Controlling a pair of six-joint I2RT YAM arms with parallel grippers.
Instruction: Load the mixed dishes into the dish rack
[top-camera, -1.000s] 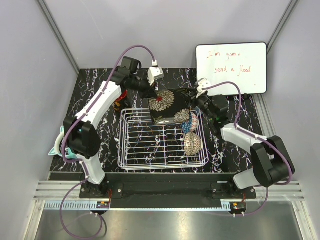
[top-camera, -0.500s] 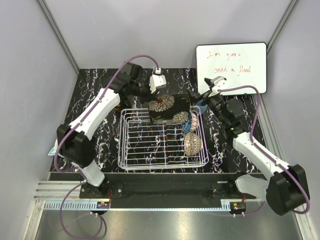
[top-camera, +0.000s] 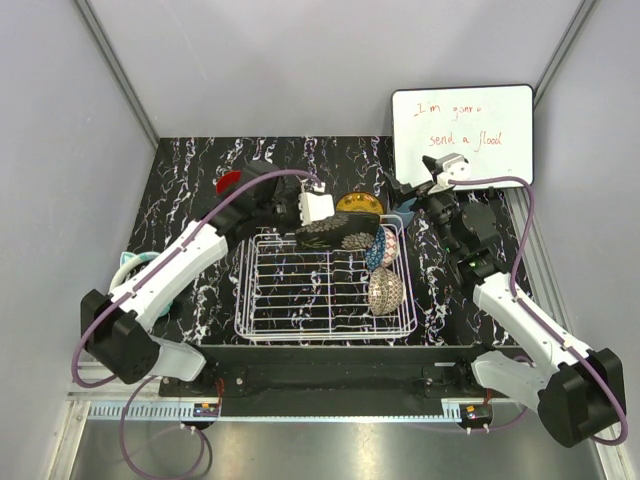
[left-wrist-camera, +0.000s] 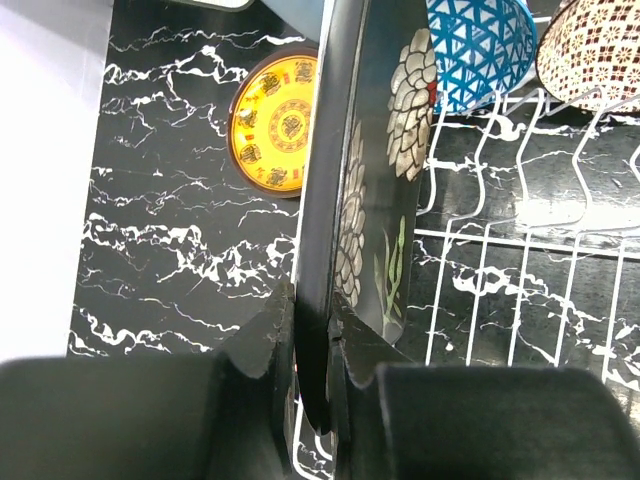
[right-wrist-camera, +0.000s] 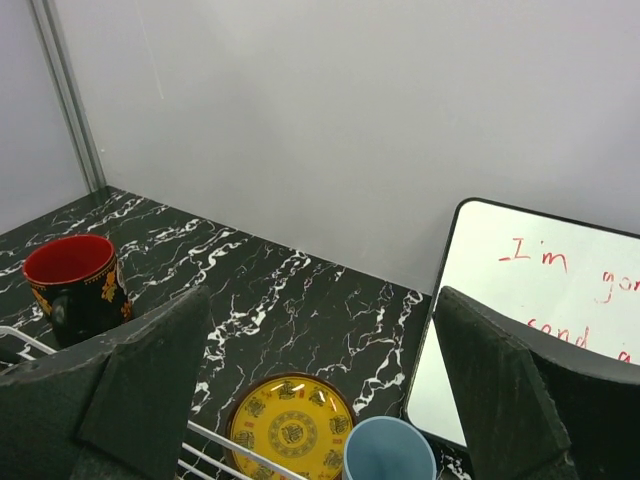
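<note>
On my overhead feed the black marbled table (top-camera: 200, 165) carries the white wire dish rack (top-camera: 325, 335) in front of both arm bases. The whiteboard (top-camera: 462, 135) leans at the far right. My left gripper (left-wrist-camera: 312, 330) is pinching the floral dark-backed saucer (left-wrist-camera: 385, 180) by its rim, holding it on edge over the rack's far side; I cannot tell whether it touches the wires. My right gripper (right-wrist-camera: 320, 370) hangs spread wide and holds nothing. The yellow plate (top-camera: 358, 203) lies flat on the table just beyond the rack. The blue bowl (top-camera: 378, 250) and beige-brown bowl (top-camera: 385, 288) stand on edge in the rack's right end. The red mug (right-wrist-camera: 75, 285) sits far left, the light blue cup (right-wrist-camera: 390, 450) just beside the plate
</note>
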